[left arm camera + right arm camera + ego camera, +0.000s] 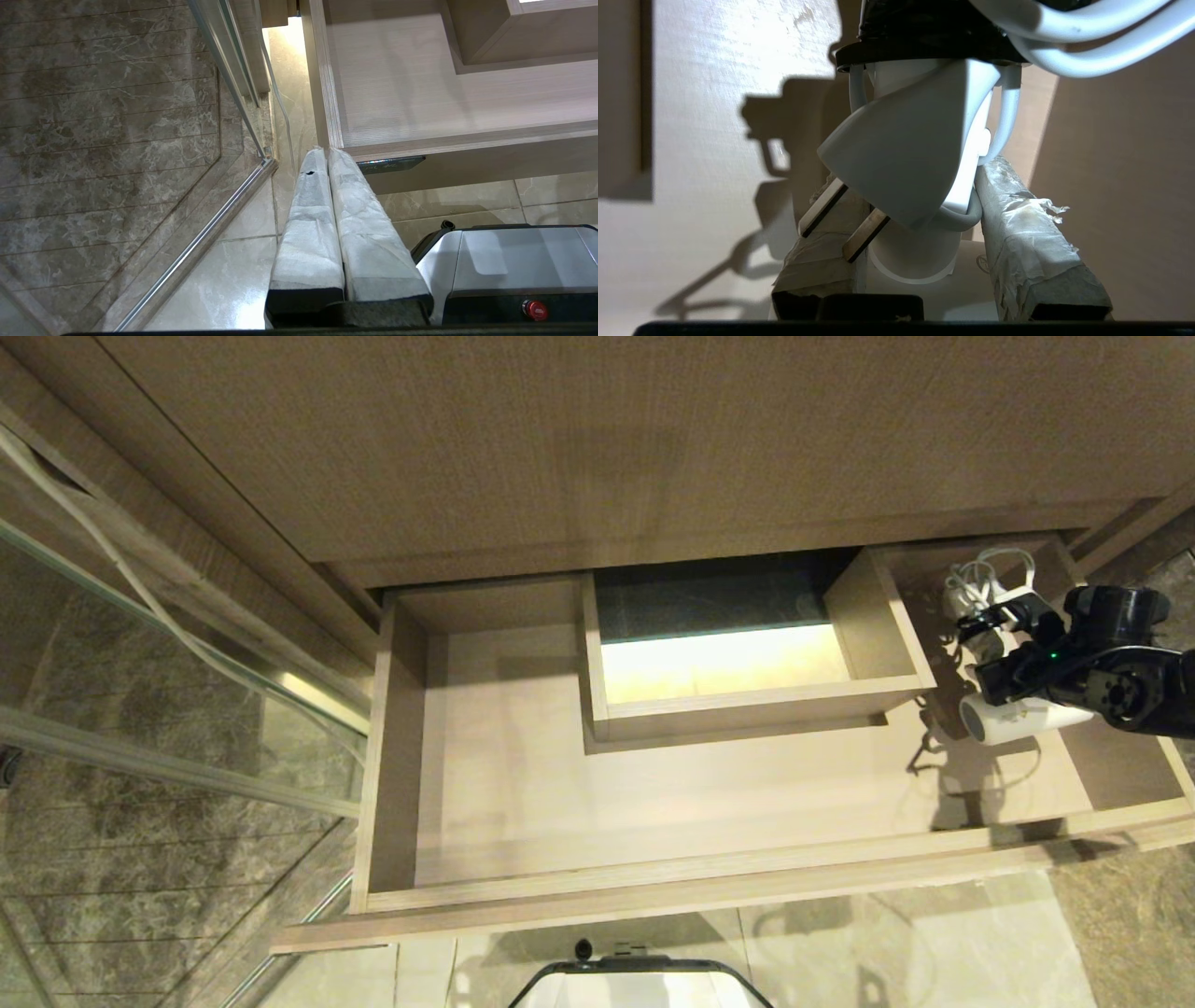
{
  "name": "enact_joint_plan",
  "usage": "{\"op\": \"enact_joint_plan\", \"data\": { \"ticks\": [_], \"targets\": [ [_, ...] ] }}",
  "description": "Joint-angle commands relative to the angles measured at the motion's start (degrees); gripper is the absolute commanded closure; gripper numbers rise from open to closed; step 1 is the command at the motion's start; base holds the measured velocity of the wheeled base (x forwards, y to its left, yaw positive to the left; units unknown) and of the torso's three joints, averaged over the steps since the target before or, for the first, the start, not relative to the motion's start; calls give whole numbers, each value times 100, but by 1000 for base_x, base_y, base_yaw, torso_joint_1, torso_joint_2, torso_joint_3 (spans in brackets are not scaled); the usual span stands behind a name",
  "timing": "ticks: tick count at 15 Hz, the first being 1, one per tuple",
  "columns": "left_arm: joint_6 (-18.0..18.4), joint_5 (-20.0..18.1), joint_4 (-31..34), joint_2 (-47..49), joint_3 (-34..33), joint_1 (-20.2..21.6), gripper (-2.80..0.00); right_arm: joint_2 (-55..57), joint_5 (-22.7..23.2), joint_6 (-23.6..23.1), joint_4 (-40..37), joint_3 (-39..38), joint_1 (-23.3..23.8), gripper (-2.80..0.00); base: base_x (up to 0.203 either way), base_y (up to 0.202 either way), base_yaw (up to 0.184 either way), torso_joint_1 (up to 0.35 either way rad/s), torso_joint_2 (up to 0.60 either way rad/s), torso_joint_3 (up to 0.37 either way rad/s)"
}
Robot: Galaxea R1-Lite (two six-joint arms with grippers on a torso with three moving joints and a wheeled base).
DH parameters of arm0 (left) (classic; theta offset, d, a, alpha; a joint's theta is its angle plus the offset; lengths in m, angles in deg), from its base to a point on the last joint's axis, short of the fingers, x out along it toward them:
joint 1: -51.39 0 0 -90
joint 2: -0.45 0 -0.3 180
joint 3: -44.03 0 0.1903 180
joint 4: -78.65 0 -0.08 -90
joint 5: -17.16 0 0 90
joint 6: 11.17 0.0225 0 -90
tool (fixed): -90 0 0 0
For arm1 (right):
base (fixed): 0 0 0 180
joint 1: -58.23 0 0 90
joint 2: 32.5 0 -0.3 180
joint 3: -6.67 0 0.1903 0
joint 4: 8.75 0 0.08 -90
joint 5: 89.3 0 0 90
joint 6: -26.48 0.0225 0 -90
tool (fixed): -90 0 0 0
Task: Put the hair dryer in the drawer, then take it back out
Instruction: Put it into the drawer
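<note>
Right gripper (991,649) clamps the hair dryer (1022,719) over the drawer (653,887); only the wrist view reveals its plug (906,158).

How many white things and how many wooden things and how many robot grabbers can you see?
White things: 1, the hair dryer with its cord, held over the drawer's right end.
Wooden things: 2, the open drawer and the panel above it.
Robot grabbers: 2, the right gripper clamped on the hair dryer and the left gripper parked, shut, empty.
Total: 5
</note>
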Motion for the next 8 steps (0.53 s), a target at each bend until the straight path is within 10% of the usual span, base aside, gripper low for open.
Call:
{"op": "enact_joint_plan", "data": {
  "ticks": [1, 8],
  "targets": [
    [0, 5, -1, 0, 0, -4, 0, -138, 10, -67, 6, -151, 53, 0, 0, 0, 0, 0, 0, 0],
    [0, 1, -1, 0, -9, -4, 0, 194, -189, -343, -185, -96, 36, 0, 0, 0, 0, 0, 0, 0]
  ]
}}
